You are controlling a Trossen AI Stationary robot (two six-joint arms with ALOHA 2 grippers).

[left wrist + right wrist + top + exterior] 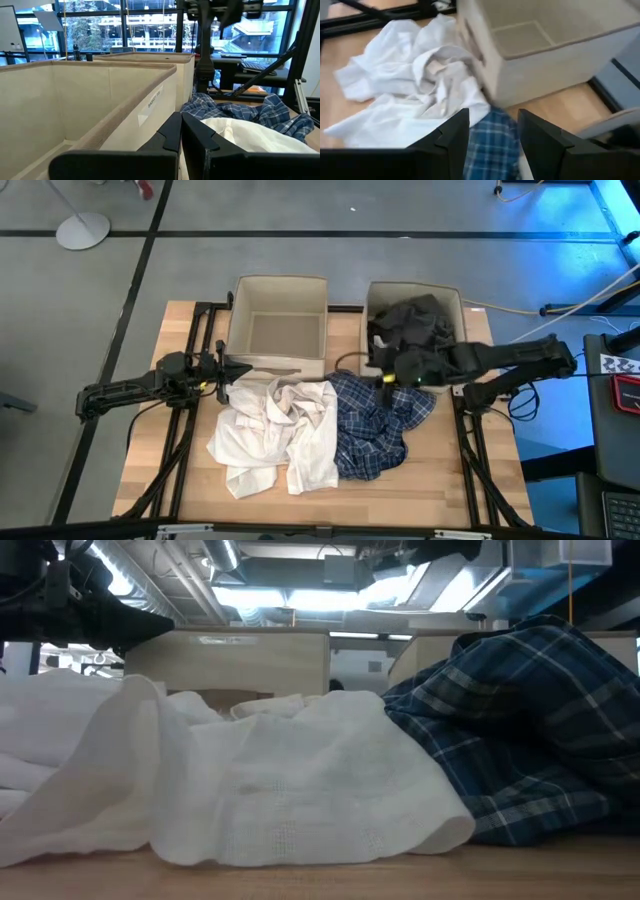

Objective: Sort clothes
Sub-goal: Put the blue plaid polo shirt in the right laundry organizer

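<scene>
A pile of white shirts [275, 435] lies on the table's middle, and a blue-and-white plaid shirt [375, 425] lies against its right side. Both fill the low view, the white shirts [280, 800] and the plaid shirt [520, 740]. Dark grey garments [415, 325] lie in the right beige box [452, 298]. My left gripper [238, 370] is shut and empty, level, above the white pile's far left corner, beside the left box's near wall. My right gripper [493, 131] is open and empty above the plaid shirt's far edge [492, 145], in front of the right box.
The left beige box [240, 330] stands at the table's far side with nothing in it, and its near wall [125, 107] is right beside my left fingers. Black frame rails run along the table's left and right sides. Bare wood shows along the near edge [330, 505].
</scene>
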